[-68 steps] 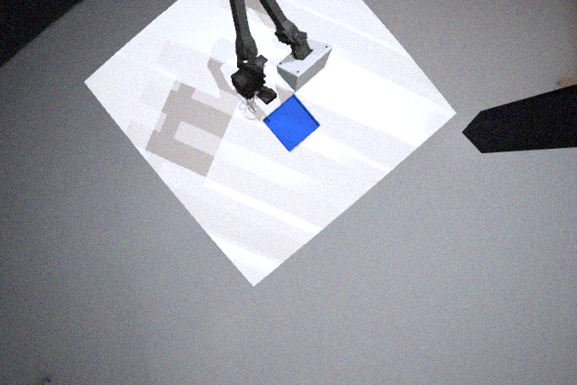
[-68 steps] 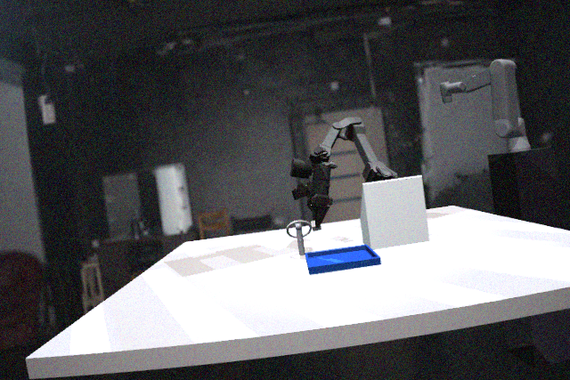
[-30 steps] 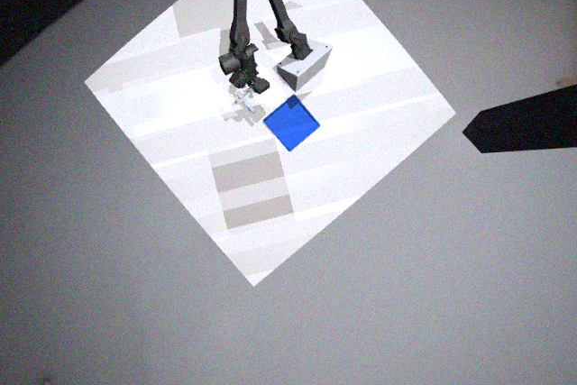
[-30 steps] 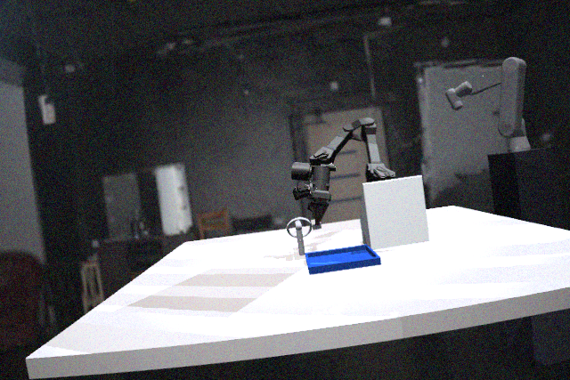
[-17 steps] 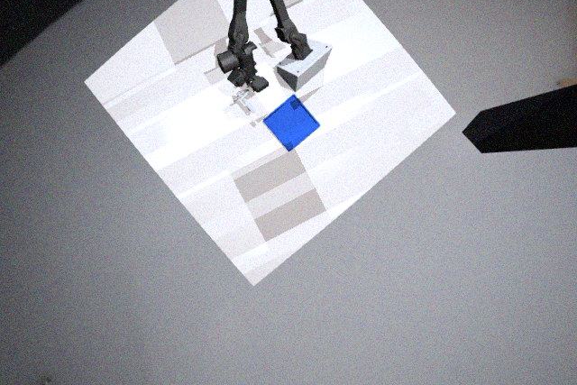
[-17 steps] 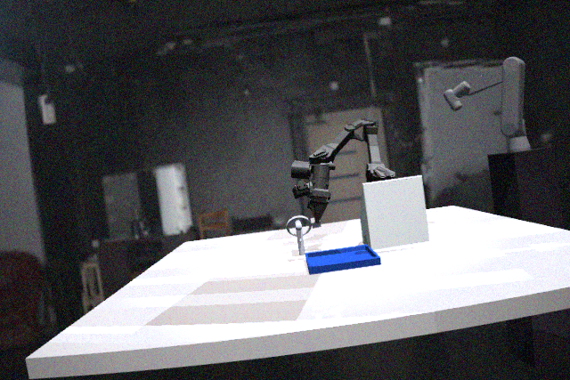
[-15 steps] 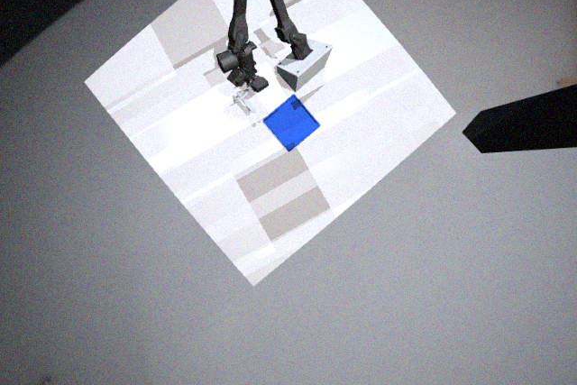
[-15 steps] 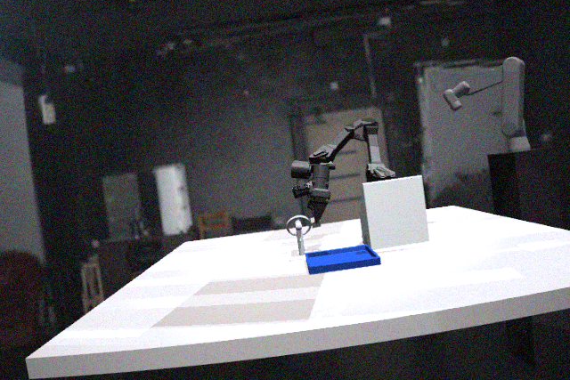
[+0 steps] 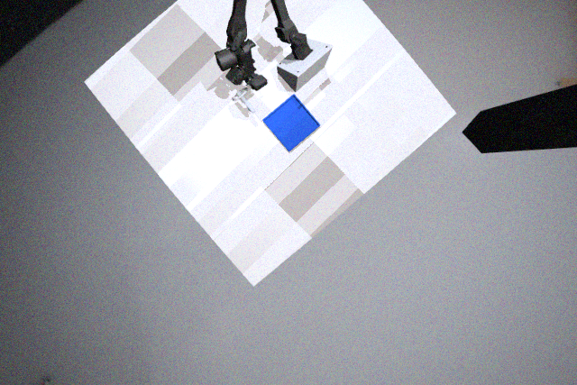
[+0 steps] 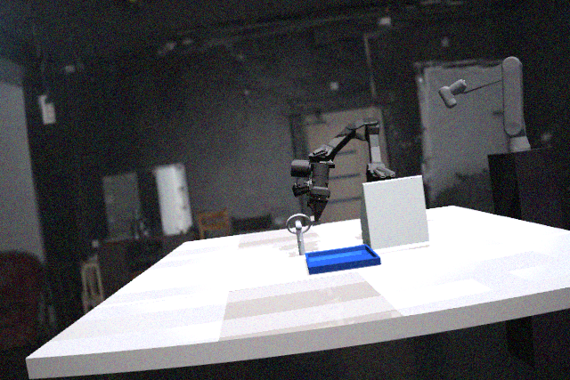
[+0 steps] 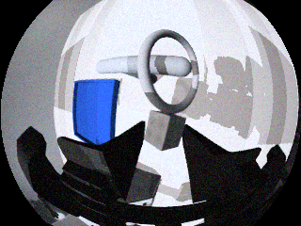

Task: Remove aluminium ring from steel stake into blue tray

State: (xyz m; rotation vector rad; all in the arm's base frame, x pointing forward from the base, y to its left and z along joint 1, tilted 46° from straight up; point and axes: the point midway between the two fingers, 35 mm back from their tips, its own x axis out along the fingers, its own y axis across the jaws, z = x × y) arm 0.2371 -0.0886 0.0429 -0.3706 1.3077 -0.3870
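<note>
Pincer (image 9: 249, 92) (image 10: 316, 219) (image 11: 164, 126) part-open, clamped on ring's tab (image 11: 165, 130); ease the upright ring (image 9: 233, 99) (image 10: 288, 223) (image 11: 145, 71) along the cross-bar (image 9: 244, 100) (image 10: 298, 224) (image 11: 113, 65), no scraping.

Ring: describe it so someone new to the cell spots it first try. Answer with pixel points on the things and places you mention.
On the white table (image 9: 400, 92) (image 10: 160, 320), find the blue tray (image 9: 291, 123) (image 10: 343, 260) (image 11: 95, 110); the steel stake (image 10: 300, 243) stands beside it. Up at the stake's cross-bar (image 11: 113, 65), the ring (image 10: 289, 223) (image 11: 144, 71) stands on edge around the bar, its tab (image 11: 165, 131) between the gripper's (image 11: 164, 137) fingers. It's the only round hoop; the bar is a straight rod, the tray flat and square-cornered.
</note>
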